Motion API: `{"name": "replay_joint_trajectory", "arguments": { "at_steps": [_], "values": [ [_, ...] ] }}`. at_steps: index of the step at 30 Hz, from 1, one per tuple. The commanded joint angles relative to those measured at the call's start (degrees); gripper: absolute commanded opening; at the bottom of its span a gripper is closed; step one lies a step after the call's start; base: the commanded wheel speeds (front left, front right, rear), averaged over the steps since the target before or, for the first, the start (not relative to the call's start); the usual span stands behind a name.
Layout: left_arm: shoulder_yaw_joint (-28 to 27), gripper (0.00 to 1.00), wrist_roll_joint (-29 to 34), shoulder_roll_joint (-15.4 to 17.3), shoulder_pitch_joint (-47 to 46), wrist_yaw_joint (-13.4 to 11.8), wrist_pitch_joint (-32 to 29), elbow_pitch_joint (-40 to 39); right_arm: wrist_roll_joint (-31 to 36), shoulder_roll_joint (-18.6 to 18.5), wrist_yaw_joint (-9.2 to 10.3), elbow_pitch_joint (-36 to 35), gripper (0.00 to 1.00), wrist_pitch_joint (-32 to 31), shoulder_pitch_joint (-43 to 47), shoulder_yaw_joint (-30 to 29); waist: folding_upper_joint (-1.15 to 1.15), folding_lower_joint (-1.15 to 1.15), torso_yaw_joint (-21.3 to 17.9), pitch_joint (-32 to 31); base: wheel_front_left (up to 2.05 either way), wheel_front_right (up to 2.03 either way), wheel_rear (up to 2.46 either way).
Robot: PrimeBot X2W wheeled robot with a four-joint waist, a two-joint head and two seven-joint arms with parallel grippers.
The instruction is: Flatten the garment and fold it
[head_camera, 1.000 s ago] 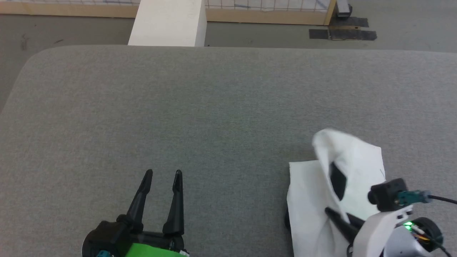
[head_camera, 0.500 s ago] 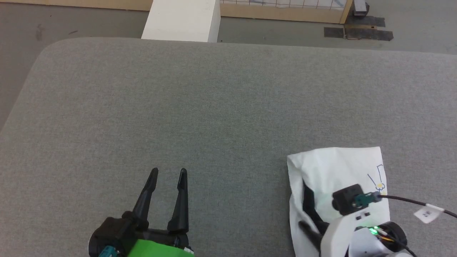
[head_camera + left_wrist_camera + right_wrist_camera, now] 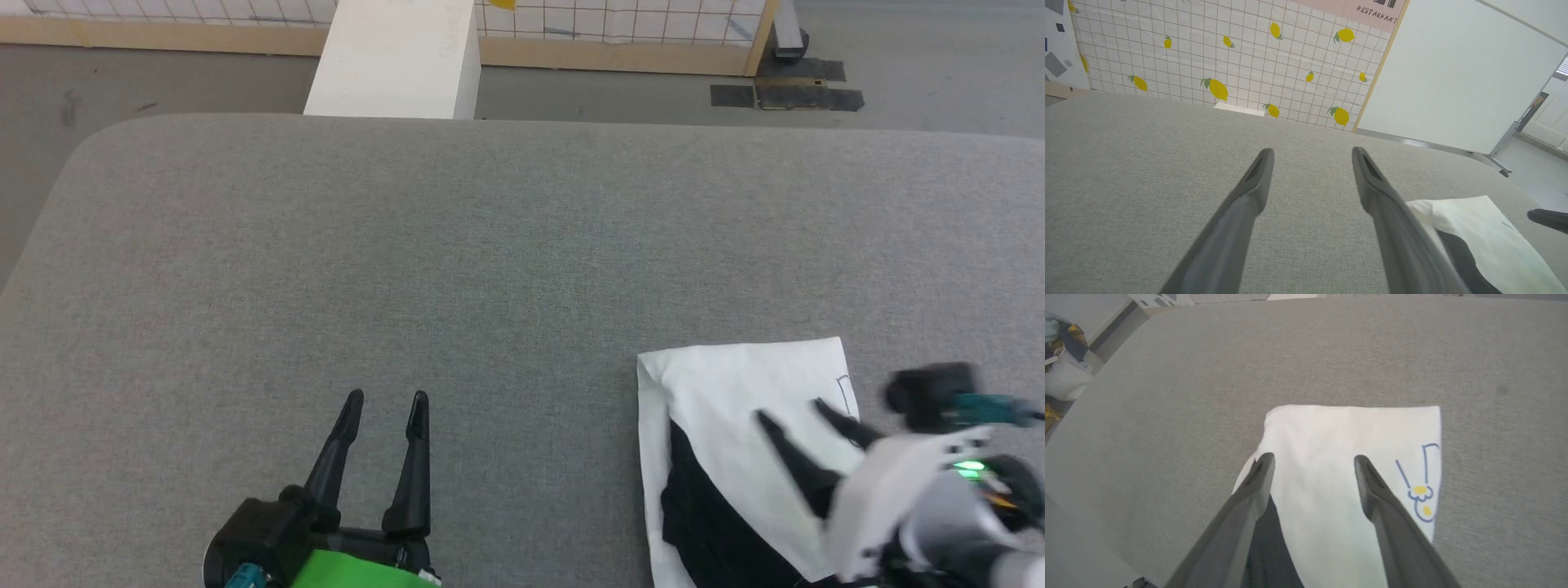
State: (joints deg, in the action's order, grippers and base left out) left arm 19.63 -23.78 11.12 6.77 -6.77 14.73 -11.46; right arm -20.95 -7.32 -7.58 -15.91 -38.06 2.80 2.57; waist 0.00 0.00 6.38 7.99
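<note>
Hovering over the garment (image 3: 735, 392) is the right gripper (image 3: 792, 412), its two dark fingers spread wide with nothing between them. Whether the tips brush the cloth, I cannot tell from the head view. From the right wrist camera they stand over the white fabric, one near its left edge, the other toward the middle.

And the garment itself lies folded on the grey tabletop (image 3: 490, 245), down at the near right part, well away from the far edge. It's a tidy white panel on top, far edge straight, far left corner slightly rumpled. A black sleeve (image 3: 710, 506) shows from under the white layer on the left side, toward the near edge. Over on the right side of the panel there's the small cartoon print (image 3: 1419, 490), thin blue lines with yellow spots, sitting just inside the cloth's right edge.

Across to the other side: the left gripper (image 3: 386, 398) sits by the near edge, left of centre, fingers apart and empty, pointing toward the far edge over bare grey surface. It's well apart from the garment. Its wrist camera catches the folded shirt off to the right.

Beyond the far edge stands a white block (image 3: 392, 57), and behind it a tiled wall with lemon print (image 3: 1229, 53).
</note>
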Motion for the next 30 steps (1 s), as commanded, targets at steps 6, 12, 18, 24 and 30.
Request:
{"name": "replay_joint_trajectory", "arguments": {
  "at_steps": [6, 12, 18, 24, 30],
  "values": [
    [-0.1, 1.00, -0.2, 0.0, 0.6, 0.4, 0.3, 0.0, 0.2, -0.8, 0.09, -2.2, 1.00, -2.7, 5.2, -10.1, 0.00, 0.00, -0.7, 0.2, 0.00, 0.00, 0.00],
    [-0.6, 1.00, 1.1, 1.0, 0.0, -0.1, 0.2, -0.7, 0.3, 0.2, 0.09, 6.3, 1.00, -1.8, 6.1, -10.8, 0.00, 0.00, -0.3, 0.2, 0.00, 0.00, 0.00],
    [-0.9, 1.00, 1.5, 1.8, -0.2, -0.6, -0.4, -1.8, -0.5, 1.8, 0.09, 14.4, 1.00, 1.6, 3.2, -9.5, 0.00, 0.00, 0.7, 0.6, 0.00, 0.00, 0.00],
    [-0.3, 1.00, 1.9, 2.0, -0.7, -0.7, -1.1, -2.4, -1.1, 2.7, 0.09, 21.9, 0.00, 4.1, 0.4, -10.9, 0.00, 0.00, 1.4, 0.7, 0.00, 0.00, 0.00],
    [0.2, 1.00, 2.2, 1.7, -1.1, -1.2, -1.1, -3.1, -1.1, 1.8, 0.09, 22.9, 0.00, 7.3, -1.3, -10.8, 0.00, 0.00, 0.2, 0.2, 0.00, 0.00, 0.00]
  ]
}}
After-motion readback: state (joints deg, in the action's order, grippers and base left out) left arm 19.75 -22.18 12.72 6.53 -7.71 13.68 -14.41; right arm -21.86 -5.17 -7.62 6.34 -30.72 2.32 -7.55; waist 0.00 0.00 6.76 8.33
